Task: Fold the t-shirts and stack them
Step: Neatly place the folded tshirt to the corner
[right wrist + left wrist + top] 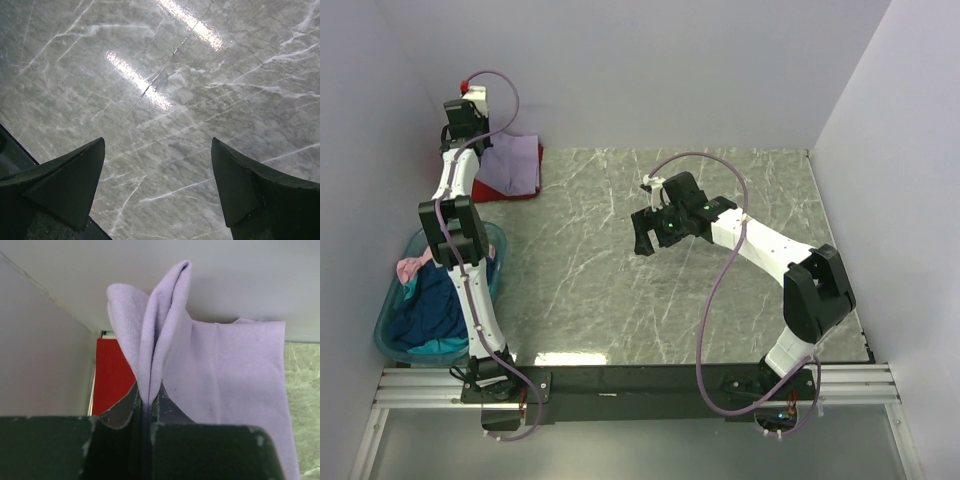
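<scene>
Pinching a raised fold of the light purple shirt (225, 370), the left fingers (165, 415) are closed tight on the cloth. It peaks just beyond their tips and drapes away to their right. The red shirt (112, 372) lies flat below and left of those fingers, under the purple one, so a stack of two looks begun. The right fingers (70, 185) are spread wide, holding nothing, with only counter (620, 280) beneath them. Much nearer the robot than the left fingers, the tub (386, 345) holds a pink shirt (412, 266), a dark blue shirt (430, 310) and a teal shirt (438, 347), heaped unfolded. The task looks under halfway done: the purple fold wants finishing, and three shirts are left.
</scene>
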You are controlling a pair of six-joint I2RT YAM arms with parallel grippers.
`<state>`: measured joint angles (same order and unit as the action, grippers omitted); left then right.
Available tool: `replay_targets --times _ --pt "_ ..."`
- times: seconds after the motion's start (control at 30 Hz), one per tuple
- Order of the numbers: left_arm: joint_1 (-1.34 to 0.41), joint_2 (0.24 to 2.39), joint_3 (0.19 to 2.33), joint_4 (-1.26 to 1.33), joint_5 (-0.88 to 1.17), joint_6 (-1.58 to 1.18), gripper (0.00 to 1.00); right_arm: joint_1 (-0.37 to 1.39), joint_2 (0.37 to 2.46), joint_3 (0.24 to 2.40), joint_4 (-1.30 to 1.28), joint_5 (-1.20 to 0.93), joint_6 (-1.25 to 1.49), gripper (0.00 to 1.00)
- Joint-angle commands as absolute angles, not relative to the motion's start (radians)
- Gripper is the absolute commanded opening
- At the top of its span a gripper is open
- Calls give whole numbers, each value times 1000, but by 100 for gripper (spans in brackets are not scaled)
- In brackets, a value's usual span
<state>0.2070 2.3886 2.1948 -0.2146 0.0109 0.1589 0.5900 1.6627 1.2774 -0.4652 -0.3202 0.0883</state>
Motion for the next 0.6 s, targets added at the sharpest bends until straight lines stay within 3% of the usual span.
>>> replay_targets --times 0.0,0.1,0.2,0.23,0.47,0.53,0.57 --pt "216 2390 2261 -109 45 199 0 583 1666 1315 -460 -331 94 93" --pt "221 2410 2275 -109 23 209 0 583 1667 1319 -466 -333 94 93" --pt "219 2419 2287 -98 -58 230 42 581 1666 1328 -477 -331 91 93" --pt "224 2421 2293 -98 -70 235 60 583 1661 1331 -477 -330 89 93" --pt "273 2346 2372 -184 -37 262 82 575 1614 1342 -515 -308 60 94" --pt "281 2278 2353 -228 -9 275 99 558 1582 1335 -514 -307 60 94" --pt "281 2257 2335 -247 4 284 99 552 1569 1330 -514 -305 57 95"
